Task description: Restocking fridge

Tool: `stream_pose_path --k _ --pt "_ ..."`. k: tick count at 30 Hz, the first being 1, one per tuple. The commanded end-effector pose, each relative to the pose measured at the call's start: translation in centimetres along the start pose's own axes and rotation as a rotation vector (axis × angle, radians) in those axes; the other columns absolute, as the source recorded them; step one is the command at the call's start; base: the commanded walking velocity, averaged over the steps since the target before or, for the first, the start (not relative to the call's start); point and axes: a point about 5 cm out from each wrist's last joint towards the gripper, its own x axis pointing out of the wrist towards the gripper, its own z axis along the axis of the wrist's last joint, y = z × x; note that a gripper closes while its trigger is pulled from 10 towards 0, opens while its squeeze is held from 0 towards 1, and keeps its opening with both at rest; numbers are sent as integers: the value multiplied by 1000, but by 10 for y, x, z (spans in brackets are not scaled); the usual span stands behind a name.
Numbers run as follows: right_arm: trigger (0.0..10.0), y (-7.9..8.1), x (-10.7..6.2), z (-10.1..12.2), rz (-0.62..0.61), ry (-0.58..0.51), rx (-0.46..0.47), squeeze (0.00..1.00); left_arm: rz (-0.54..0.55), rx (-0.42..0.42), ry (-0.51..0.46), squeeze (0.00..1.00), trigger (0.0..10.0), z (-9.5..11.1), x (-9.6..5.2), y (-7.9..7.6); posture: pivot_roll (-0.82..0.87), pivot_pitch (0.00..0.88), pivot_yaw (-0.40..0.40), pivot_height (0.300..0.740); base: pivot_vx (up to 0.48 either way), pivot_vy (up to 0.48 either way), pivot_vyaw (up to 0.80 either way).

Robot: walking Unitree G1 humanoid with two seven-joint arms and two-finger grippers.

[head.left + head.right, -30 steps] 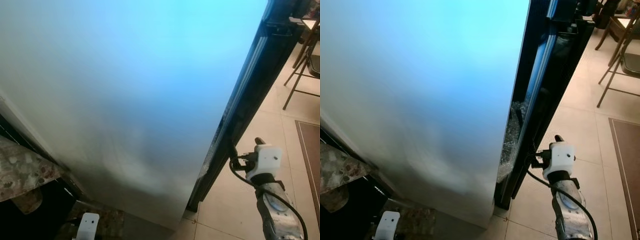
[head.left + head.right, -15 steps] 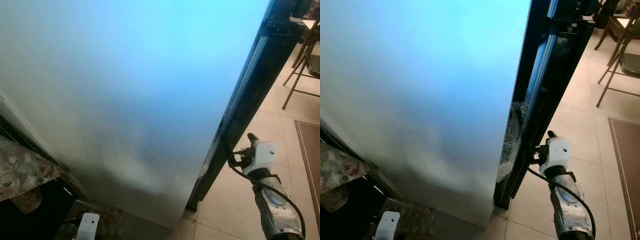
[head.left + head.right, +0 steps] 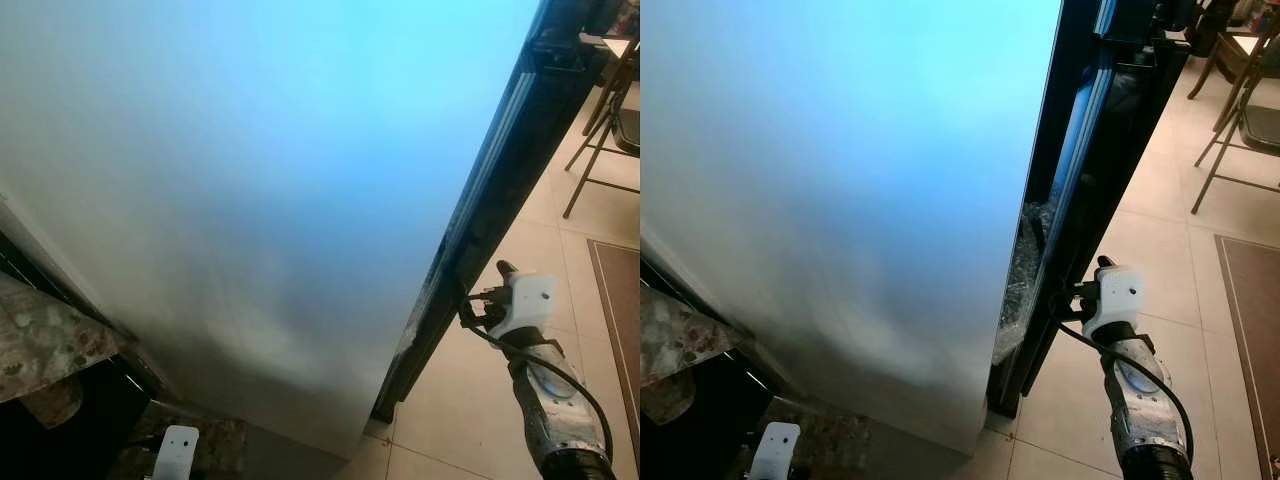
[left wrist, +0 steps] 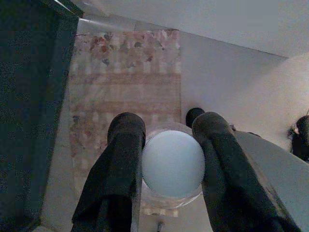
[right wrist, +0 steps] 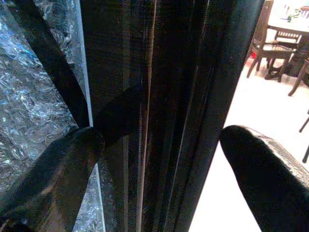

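**Fridge front, both grippers at work**

- Stone counter [image 3: 40, 340]: mottled brown, at far left, low beside the fridge.
- Left gripper [image 4: 169, 140]: low at left, above a patterned stone slab [image 4: 125, 72]; fingers [image 4: 120, 159] clamped on a jar [image 4: 173, 164], one either side, the jar's pale round lid facing the wrist camera, clear rim around it.
- Fridge door [image 3: 260, 180]: broad pale panel lit blue, spanning most of the head views; right-hand edge angled off the black cabinet.
- Black door frame [image 3: 1090, 170]: dark seal and rails just right of the pale panel; bubble wrap [image 3: 1022, 275] packed in the gap near the lower edge.
- Right gripper [image 5: 159, 145]: at the black frame's edge, fingers [image 5: 53, 169] spread wide, one by the bubble wrap, the other on the room side, the frame between them.
- Tiled floor [image 3: 1160, 250]: pale, right of the fridge.
- Chairs [image 3: 610, 130]: at upper right corner.
- Rug [image 3: 1250, 330]: brown, along the right edge.
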Motion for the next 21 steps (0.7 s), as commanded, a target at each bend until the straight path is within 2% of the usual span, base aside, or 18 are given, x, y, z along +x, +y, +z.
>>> stream_pose_path --k 1,11,21 --pt "10000 -7 2 3 -28 -13 16 0 8 -4 5 0 10000 -3 -1 1 -78 38 10 740 0 0 0" --pt "10000 -10 11 7 -10 -17 16 0 11 -4 5 0 10000 -3 -1 1 -74 38 10 740 0 0 0" --pt "10000 -6 10 1 41 14 25 0 12 -6 4 0 10000 -3 -1 1 -76 39 7 740 0 0 0"
